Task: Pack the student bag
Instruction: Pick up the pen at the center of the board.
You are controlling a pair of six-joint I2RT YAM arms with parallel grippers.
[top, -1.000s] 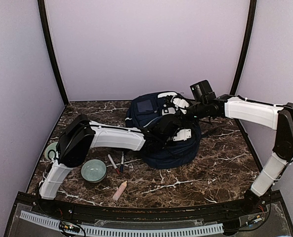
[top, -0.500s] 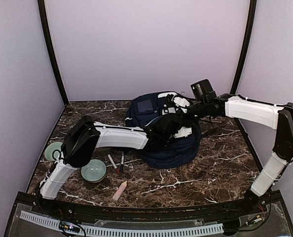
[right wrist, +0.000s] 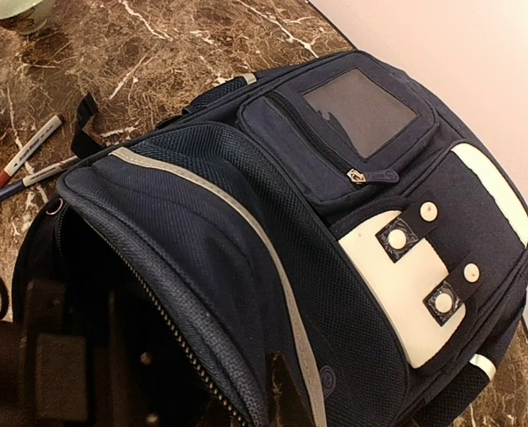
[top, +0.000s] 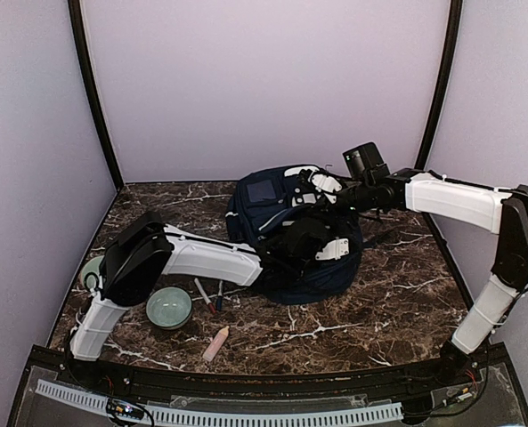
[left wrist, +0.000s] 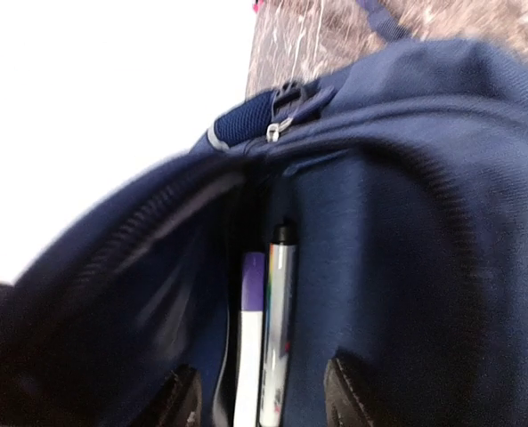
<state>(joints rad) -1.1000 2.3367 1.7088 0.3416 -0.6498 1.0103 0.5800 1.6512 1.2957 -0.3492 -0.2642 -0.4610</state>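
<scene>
the student bag lies at the back middle of the table — navy woven fabric, a grey stripe along the flap, pale patches with round studs, and a small window pocket above a zip. its main mouth gapes wide. my left pincer is at that mouth with its jaws apart; two markers lie between them inside the bag, touching neither finger. my right pincer is at the bag's top edge — whether it grips the fabric i cannot tell.
</scene>
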